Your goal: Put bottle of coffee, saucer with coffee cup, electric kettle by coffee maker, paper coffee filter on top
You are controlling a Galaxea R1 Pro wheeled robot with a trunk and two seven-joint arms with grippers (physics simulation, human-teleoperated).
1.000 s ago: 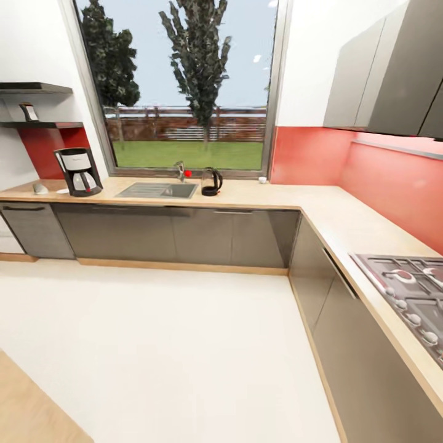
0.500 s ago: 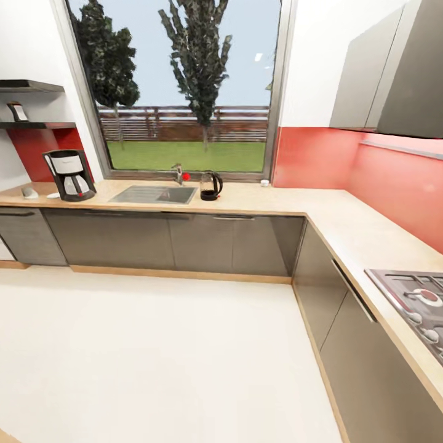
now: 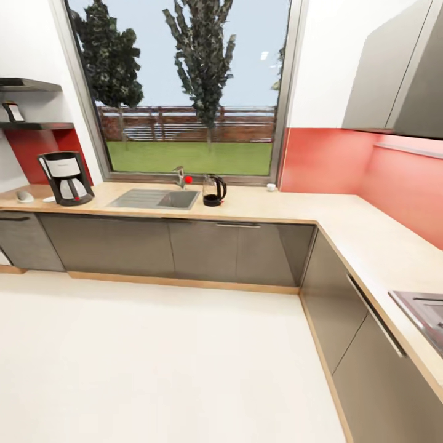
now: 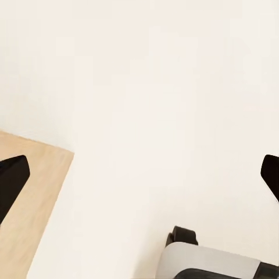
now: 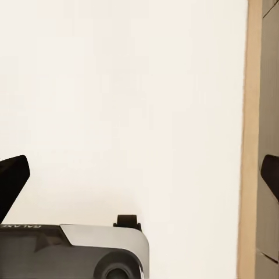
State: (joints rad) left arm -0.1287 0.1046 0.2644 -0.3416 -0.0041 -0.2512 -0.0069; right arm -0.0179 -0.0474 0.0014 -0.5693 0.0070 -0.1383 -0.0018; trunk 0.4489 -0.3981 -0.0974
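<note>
The black coffee maker [image 3: 64, 177] stands at the left end of the far countertop [image 3: 277, 209]. A black electric kettle [image 3: 213, 191] sits to the right of the sink [image 3: 157, 198]. On the wall shelf [image 3: 34, 125] above the coffee maker stands a small dark bottle [image 3: 13, 112]. A pale rounded thing [image 3: 24, 197] lies left of the coffee maker, too small to identify. My left gripper [image 4: 139, 174] hangs open over bare floor, nothing between its fingertips [image 4: 11, 181]. The right gripper [image 5: 139, 174] is open over floor too.
A small white cup-like object [image 3: 271, 187] rests by the window sill. A hob [image 3: 427, 311] is set in the right-hand counter. Grey cabinets run under both counters. A wooden plinth [image 5: 251, 139] lies beside my right arm, and wide floor separates me from the counter.
The whole head view has shifted: the far counter looks nearer, the hob has slid toward the right edge and the wooden corner at bottom left has left the picture. Nothing on the counter moved.
</note>
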